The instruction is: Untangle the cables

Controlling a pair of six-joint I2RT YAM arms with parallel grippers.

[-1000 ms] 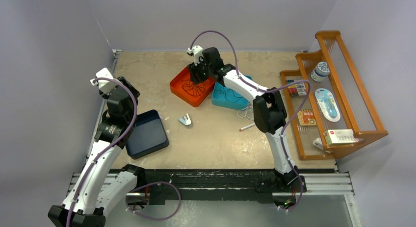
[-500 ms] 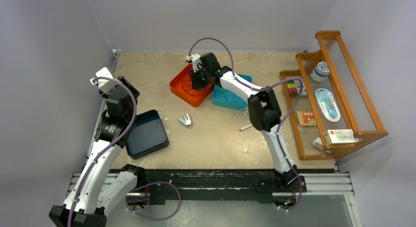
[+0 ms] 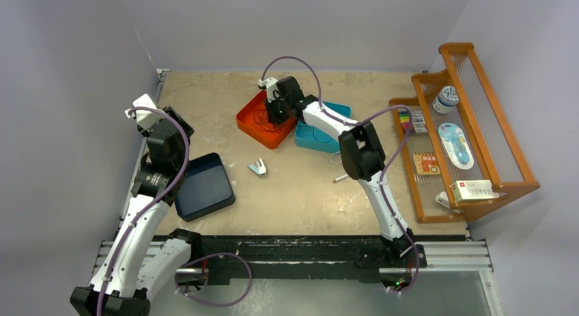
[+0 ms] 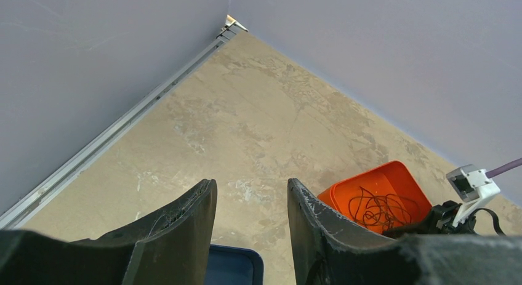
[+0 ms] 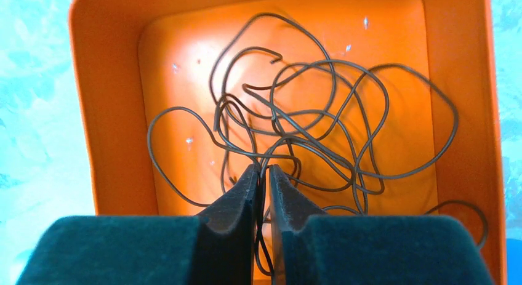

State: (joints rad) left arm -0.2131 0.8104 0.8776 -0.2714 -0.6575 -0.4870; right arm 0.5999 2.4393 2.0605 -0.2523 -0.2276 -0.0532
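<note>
The cables point(image 5: 289, 140) are lying tangled, without any clear axis, in the orange tray point(image 5: 111, 112); the right gripper point(image 5: 263, 171) is pinching one strand, and the left gripper point(image 4: 251, 189) is standing open.

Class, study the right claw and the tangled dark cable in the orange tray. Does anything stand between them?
Nothing visible does. The right claw is inside the orange tray, its fingers closed to a sliver on a strand of the dark cable at the tangle's near edge.
</note>
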